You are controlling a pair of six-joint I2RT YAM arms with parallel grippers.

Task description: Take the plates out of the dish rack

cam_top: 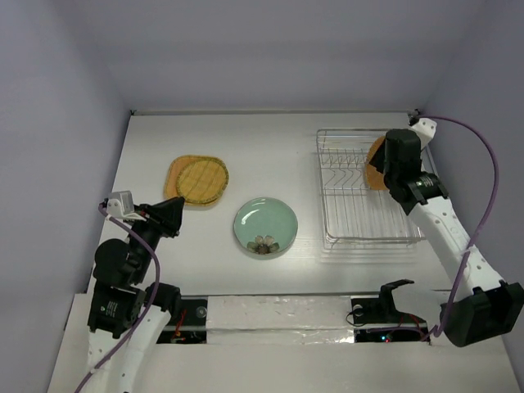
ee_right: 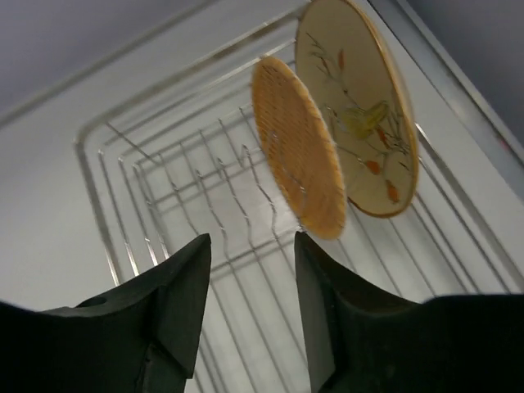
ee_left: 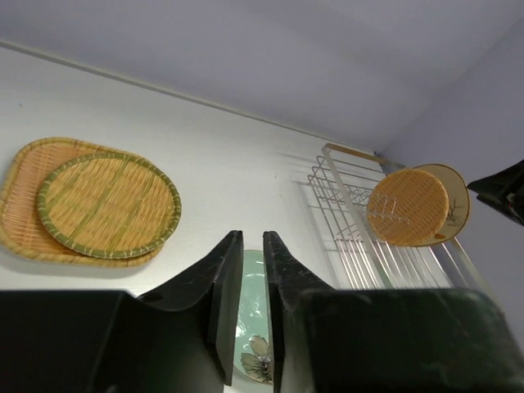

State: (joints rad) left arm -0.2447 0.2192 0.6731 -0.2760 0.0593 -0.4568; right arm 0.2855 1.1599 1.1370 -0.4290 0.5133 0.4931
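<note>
The silver wire dish rack (cam_top: 352, 209) stands at the right. Two plates stand upright in its far right end: a round orange one (ee_right: 299, 147) and a beige floral one (ee_right: 360, 106) behind it. My right gripper (ee_right: 251, 237) hovers over the rack, open and empty, its right fingertip just short of the orange plate's lower edge. Flat on the table lie a pale green flower plate (cam_top: 265, 226) and a round woven plate stacked on a rounded-square orange plate (cam_top: 196, 180). My left gripper (ee_left: 252, 236) hangs above the table left of the green plate, its fingers nearly together with nothing between them.
The right arm (cam_top: 446, 229) reaches along the rack's right side. Walls close in the table at the back and on both sides. The rack's (ee_left: 344, 205) near slots stand bare.
</note>
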